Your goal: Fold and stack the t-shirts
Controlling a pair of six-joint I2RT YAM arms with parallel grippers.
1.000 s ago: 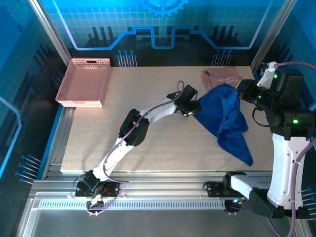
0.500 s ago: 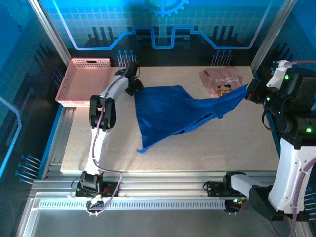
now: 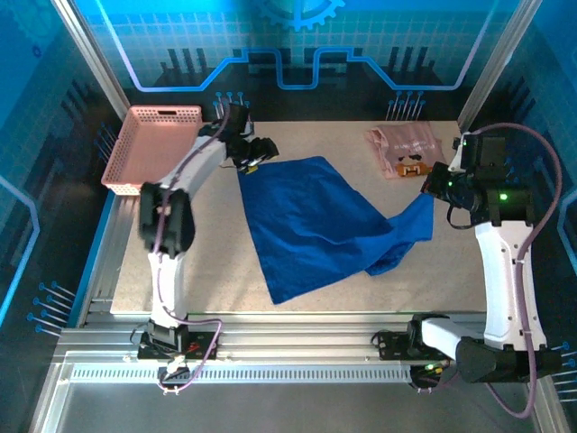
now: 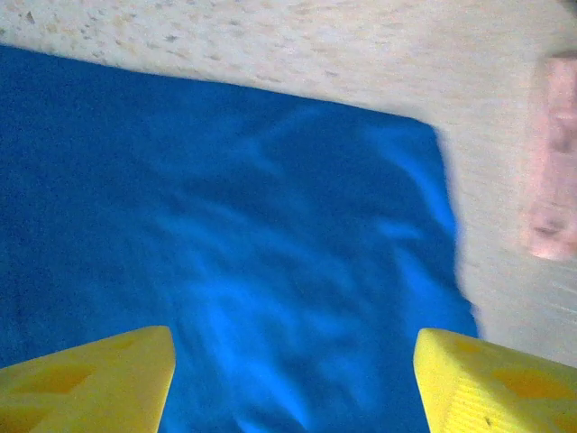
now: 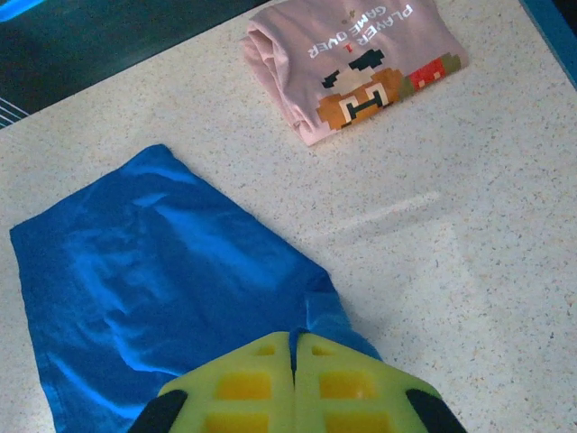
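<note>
Speckled beige board forms the table (image 3: 198, 271), and the blue shirt (image 3: 311, 225) lies opened out across its middle, mostly flat, with a bunched fold on its near right side. The right gripper (image 3: 431, 183) has its jaws closed on that shirt's right corner. Seen from the right wrist, the yellow-green fingers (image 5: 243, 388) press together with blue cloth running under their tips. Farther back, the left gripper (image 3: 255, 155) hovers over the shirt's far left corner, its jaws wide apart and holding nothing, with the cloth lying below them. At the far right sits the folded pink shirt (image 3: 404, 151), print up, apart from the blue one. A pink basket (image 3: 149, 188) stands at the far left edge.
</note>
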